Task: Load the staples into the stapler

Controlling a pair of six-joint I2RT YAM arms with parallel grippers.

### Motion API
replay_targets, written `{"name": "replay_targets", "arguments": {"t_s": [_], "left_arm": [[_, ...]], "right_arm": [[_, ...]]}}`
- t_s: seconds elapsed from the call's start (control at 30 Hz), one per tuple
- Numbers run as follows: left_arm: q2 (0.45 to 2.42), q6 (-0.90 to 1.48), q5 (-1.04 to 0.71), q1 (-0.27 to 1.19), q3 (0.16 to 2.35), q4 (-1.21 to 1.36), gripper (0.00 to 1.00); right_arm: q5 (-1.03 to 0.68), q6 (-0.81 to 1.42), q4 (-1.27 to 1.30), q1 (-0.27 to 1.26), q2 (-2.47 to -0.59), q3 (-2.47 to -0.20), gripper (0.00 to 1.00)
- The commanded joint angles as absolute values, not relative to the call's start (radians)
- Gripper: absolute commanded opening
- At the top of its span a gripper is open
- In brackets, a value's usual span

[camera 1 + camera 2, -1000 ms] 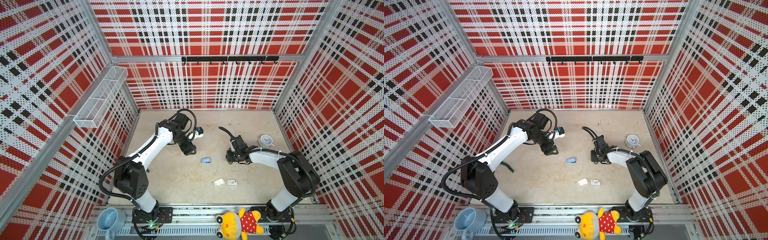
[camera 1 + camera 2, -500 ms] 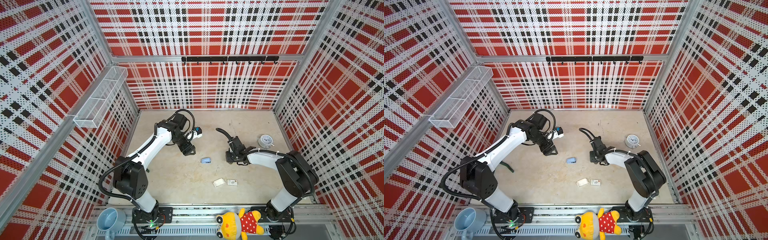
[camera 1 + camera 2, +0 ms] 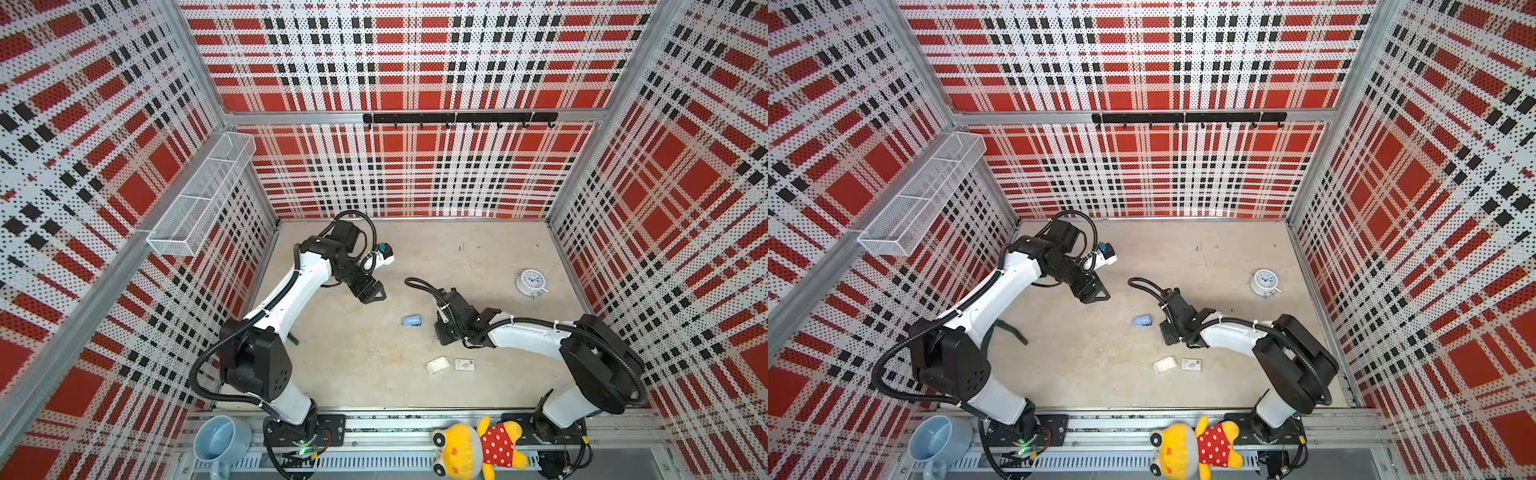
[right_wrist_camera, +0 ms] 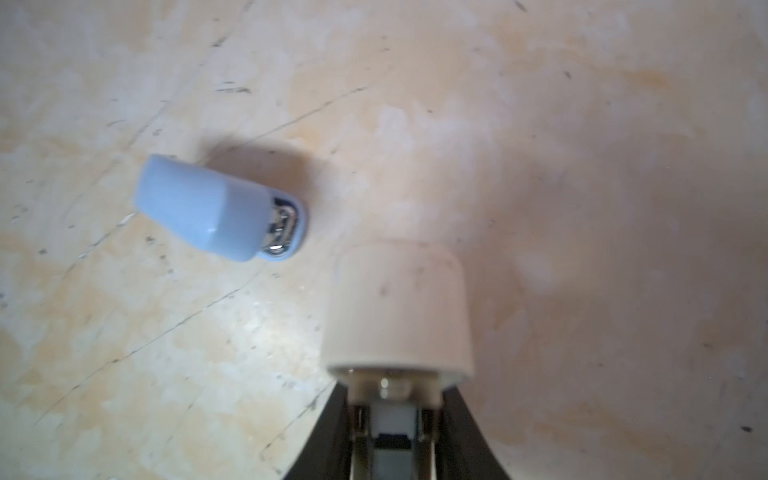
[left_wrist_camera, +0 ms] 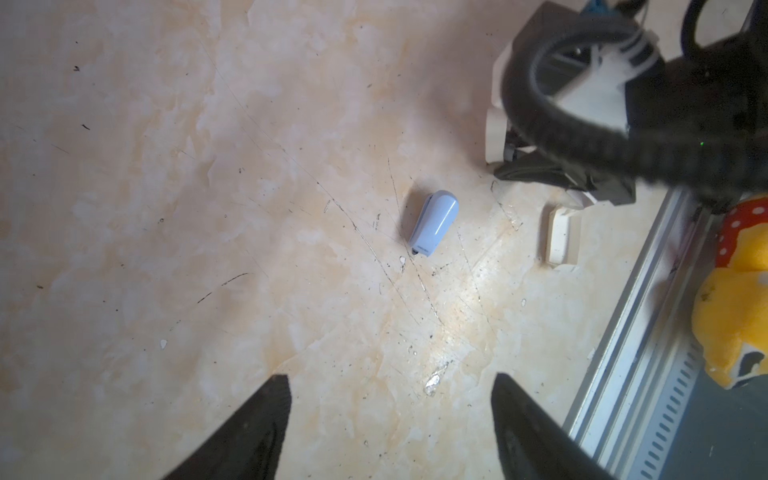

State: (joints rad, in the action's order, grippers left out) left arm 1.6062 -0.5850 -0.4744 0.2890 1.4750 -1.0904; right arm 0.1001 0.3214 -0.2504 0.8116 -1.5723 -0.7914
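The stapler (image 3: 411, 321) is lying on the table (image 3: 353, 374), left of a second stapler (image 4: 397, 307) in the right gripper (image 3: 444, 334); a tray (image 3: 437, 365) and sleeve (image 3: 464, 365) are sitting in front.

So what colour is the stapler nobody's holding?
Light blue; the stapler shows best in the right wrist view.

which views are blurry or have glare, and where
Right wrist view: beige stapler in the right gripper is blurred, blue stapler slightly soft. Left wrist view: black cable out of focus, glare patch on the table. In both top views: sharp, evenly lit.
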Motion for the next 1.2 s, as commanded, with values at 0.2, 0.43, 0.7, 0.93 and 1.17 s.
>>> {"name": "replay_targets", "arguments": {"t_s": [0.2,0.43,0.7,0.93,1.17], "left_arm": [[1.562,-0.544,-0.609,0.147,1.498,-1.091,0.78],[1.513,-0.543,-0.659,0.032,1.475,-1.092,0.78],[1.503,-0.541,-0.675,-0.01,1.453,-1.08,0.78],[1.502,-0.531,-0.672,-0.016,1.421,-1.054,0.78],[1.506,-0.537,-0.684,-0.015,1.417,-1.052,0.78]], "right_arm": [[0.122,0.23,-0.235,0.919,-1.639,-0.89,0.26],[0.115,0.186,-0.255,0.989,-1.722,-0.969,0.26],[0.109,0.163,-0.257,1.035,-1.807,-1.024,0.27],[0.133,0.133,-0.294,1.061,-1.873,-1.079,0.33],[0.155,0.149,-0.309,1.065,-1.843,-1.074,0.4]]}}
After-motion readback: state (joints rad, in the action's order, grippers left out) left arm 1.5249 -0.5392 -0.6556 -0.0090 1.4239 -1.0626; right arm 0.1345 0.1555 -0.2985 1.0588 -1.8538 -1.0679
